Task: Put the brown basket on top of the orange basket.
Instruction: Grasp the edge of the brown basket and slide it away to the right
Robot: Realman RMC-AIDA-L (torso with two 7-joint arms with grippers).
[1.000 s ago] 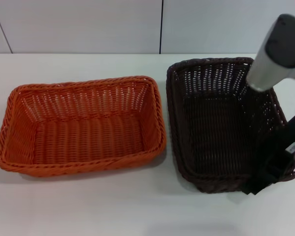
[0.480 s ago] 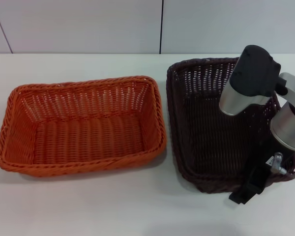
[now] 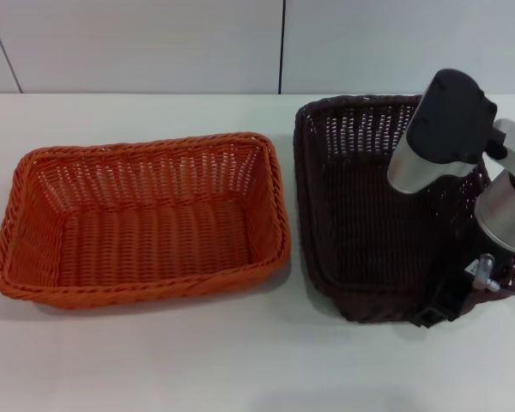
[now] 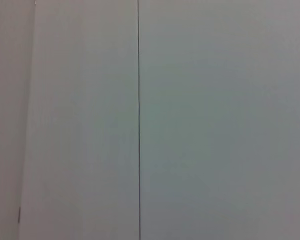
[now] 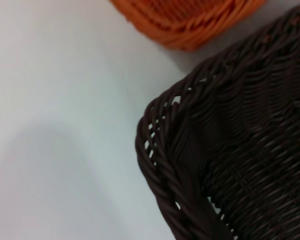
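1. On the white table (image 3: 154,360), head view: the orange basket (image 3: 142,219) lies on the robot's left and the brown basket (image 3: 378,215) on its right, side by side, near each other but apart, both open side up. The right arm (image 3: 451,129) reaches down over the brown basket's right half. The right gripper (image 3: 442,305) is at the middle of the basket's near side, by the braided rim; whether its fingers are spread or pinching the rim cannot be told.
2. Left wrist view: only a pale wall panel (image 4: 215,120) with one dark vertical seam (image 4: 139,120) shows; neither basket nor the left gripper appears.
3. Right wrist view: a rounded corner of the brown basket (image 5: 230,150) fills much of the picture, its braided rim and open weave close to the camera. An edge of the orange basket (image 5: 190,20) lies beyond, with bare table (image 5: 65,125) between the two. No fingers show.
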